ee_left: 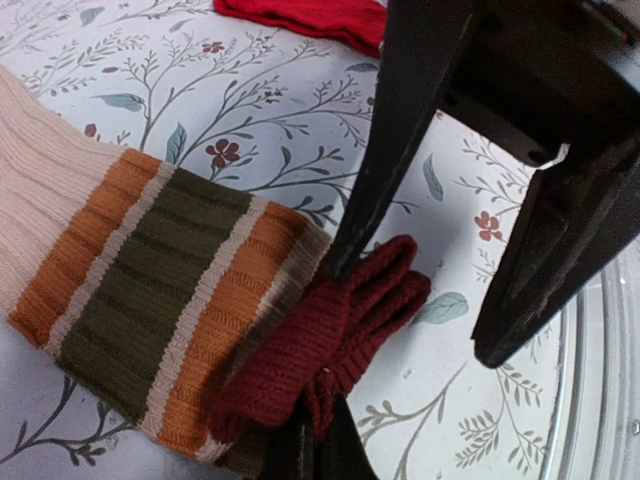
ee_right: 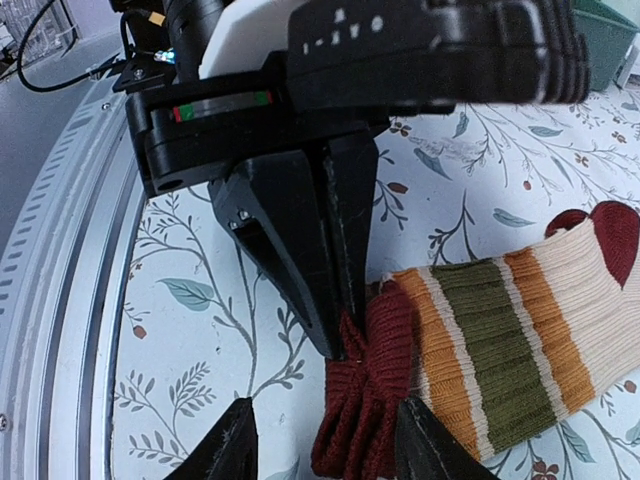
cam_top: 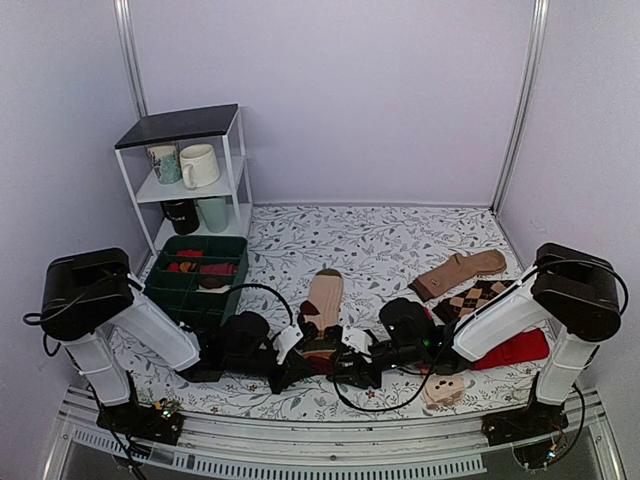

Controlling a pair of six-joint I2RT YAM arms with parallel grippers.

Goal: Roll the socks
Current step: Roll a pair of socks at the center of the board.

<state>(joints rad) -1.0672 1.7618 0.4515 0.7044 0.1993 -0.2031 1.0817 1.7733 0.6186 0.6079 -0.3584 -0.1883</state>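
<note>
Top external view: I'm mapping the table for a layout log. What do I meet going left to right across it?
green bin → striped sock → brown sock. The argyle sock and the red sock overlap the brown sock sideways, so both are left out.

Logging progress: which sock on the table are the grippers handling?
The cream sock with orange and green stripes; the brown sock, argyle sock and red sock lie apart to the right.

walls: plain pale lilac panels | tabletop: white cloth with grey leaf-and-flower print | back-left corner: small white wire-frame shelf with black top | near edge: ribbed aluminium rail
</note>
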